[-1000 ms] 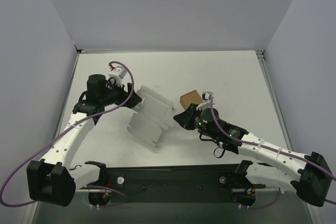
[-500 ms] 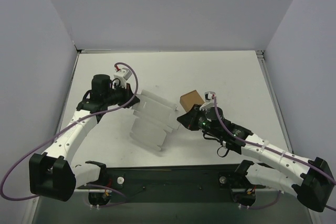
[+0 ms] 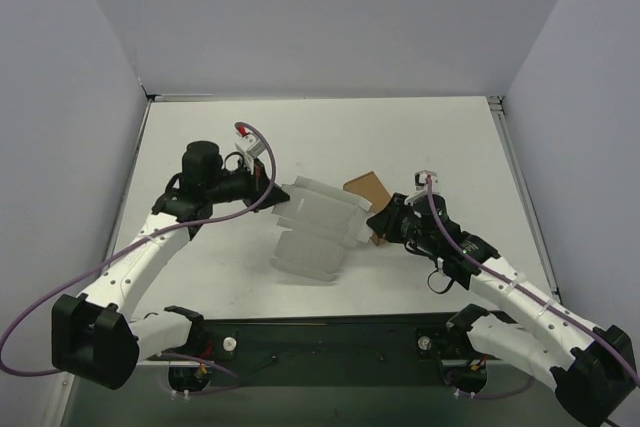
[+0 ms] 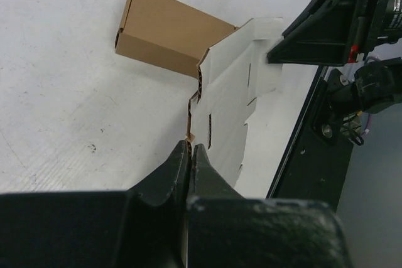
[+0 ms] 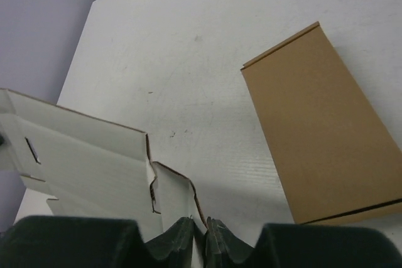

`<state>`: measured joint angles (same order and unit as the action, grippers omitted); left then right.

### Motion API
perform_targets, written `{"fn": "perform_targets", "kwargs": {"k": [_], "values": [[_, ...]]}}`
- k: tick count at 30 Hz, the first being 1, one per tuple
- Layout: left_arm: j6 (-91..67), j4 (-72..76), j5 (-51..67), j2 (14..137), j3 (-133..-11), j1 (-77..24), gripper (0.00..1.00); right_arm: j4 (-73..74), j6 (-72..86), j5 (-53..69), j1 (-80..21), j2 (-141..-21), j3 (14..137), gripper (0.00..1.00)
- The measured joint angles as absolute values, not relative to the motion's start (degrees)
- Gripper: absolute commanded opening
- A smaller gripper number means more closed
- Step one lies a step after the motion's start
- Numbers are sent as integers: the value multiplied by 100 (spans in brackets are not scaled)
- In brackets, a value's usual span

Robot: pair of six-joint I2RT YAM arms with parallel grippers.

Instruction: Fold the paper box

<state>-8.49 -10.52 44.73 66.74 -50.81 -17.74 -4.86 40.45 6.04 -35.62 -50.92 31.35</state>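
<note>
Paper box [image 3: 315, 230], with brown box [image 3: 367, 187] just behind it on the table [image 3: 450, 147] — white, creased, notched; left jaws clamp one edge, right jaws are opening around another.

Paper box [image 3: 315, 229]: white-grey card blank with notched edges and slots, brown core showing at the cuts. Held up over the table, panels bending along creases. Left gripper [image 4: 190, 150] pinching one edge, right gripper [image 5: 202, 225] opening at the opposite tab.
</note>
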Motion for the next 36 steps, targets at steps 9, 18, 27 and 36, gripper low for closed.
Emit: {"fn": "perform_targets", "kwargs": {"k": [9, 18, 27, 36], "values": [[-735, -1527, 2626, 6676, -5081, -2108, 0, 838, 4418, 139, -3398, -4434, 3511, 70], [-447, -1826, 1538, 6582, -5081, -3223, 0, 843, 4779, 685, -3647, -4488, 4110, 74], [-191, -1815, 3109, 6504, -5081, -3221, 0, 1470, 2010, 1804, -3782, -5592, 5459, 72], [-117, -1785, 3857, 6370, -5081, -3218, 0, 1793, 805, 2689, -3754, -6198, 5489, 72]]}}
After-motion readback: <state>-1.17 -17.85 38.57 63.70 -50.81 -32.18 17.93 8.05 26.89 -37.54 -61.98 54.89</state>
